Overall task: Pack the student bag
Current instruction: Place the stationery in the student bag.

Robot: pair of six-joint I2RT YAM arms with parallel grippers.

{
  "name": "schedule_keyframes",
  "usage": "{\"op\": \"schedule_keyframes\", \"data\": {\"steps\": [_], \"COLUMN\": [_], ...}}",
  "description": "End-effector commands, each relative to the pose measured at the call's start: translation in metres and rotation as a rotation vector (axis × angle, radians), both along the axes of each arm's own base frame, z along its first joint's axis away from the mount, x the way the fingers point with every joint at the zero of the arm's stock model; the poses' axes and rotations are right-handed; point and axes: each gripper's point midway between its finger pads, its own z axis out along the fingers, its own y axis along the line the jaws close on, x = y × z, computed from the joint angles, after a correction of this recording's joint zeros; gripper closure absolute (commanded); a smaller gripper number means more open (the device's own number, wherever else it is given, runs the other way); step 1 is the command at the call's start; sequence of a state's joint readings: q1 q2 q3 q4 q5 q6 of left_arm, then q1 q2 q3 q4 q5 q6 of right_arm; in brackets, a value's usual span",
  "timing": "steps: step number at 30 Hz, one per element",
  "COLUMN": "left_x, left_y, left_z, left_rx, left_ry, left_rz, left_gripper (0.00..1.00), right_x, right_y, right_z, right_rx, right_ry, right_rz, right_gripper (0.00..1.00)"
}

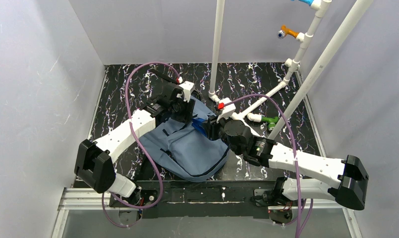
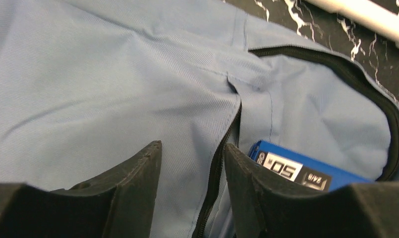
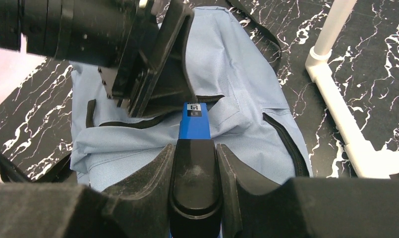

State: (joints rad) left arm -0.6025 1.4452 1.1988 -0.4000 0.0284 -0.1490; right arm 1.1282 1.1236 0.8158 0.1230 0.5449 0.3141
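Lower edge of blue box masked by left fingers, label print blurred, near end buried between right fingers, student bag cropped in both wrist views

White pipe frame stands on black marbled table. Green fitting lies beside the frame's foot; orange fitting on its upper branch.
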Motion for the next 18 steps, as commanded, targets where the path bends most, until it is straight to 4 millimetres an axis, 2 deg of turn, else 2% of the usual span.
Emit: {"op": "schedule_keyframes", "data": {"steps": [1,6,9,10,12,13,15,16,18], "left_x": [-0.016,-0.020,-0.021,-0.022,-0.021,-0.020,-0.013,-0.011,-0.008], "left_y": [0.002,0.010,0.010,0.010,0.014,0.015,0.020,0.021,0.020], "left_z": [-0.001,-0.010,-0.020,-0.022,-0.023,-0.021,-0.006,0.004,0.028], "left_rx": [0.012,0.035,0.058,0.066,0.090,0.095,0.116,0.112,0.072], "left_ry": [0.012,0.011,0.042,0.053,0.059,0.056,0.010,-0.017,-0.082], "left_rz": [-0.045,-0.041,-0.049,-0.052,-0.042,-0.041,-0.020,-0.013,-0.007], "left_gripper": [0.55,0.58,0.57,0.58,0.69,0.75,0.96,1.00,1.00], "right_x": [0.005,0.004,0.004,0.005,0.005,0.005,0.004,0.003,-0.001], "right_y": [-0.009,-0.005,-0.004,-0.004,-0.001,0.000,0.003,0.006,0.014], "right_z": [0.033,0.030,0.030,0.030,0.031,0.031,0.033,0.035,0.041], "right_rx": [0.101,0.101,0.099,0.098,0.097,0.095,0.094,0.096,0.115], "right_ry": [-0.056,-0.048,-0.046,-0.046,-0.047,-0.048,-0.052,-0.056,-0.075], "right_rz": [-0.052,-0.040,-0.040,-0.041,-0.034,-0.029,-0.017,0.001,0.049], "right_gripper": [0.99,0.99,0.99,0.99,0.99,0.99,0.99,0.99,0.99]}}
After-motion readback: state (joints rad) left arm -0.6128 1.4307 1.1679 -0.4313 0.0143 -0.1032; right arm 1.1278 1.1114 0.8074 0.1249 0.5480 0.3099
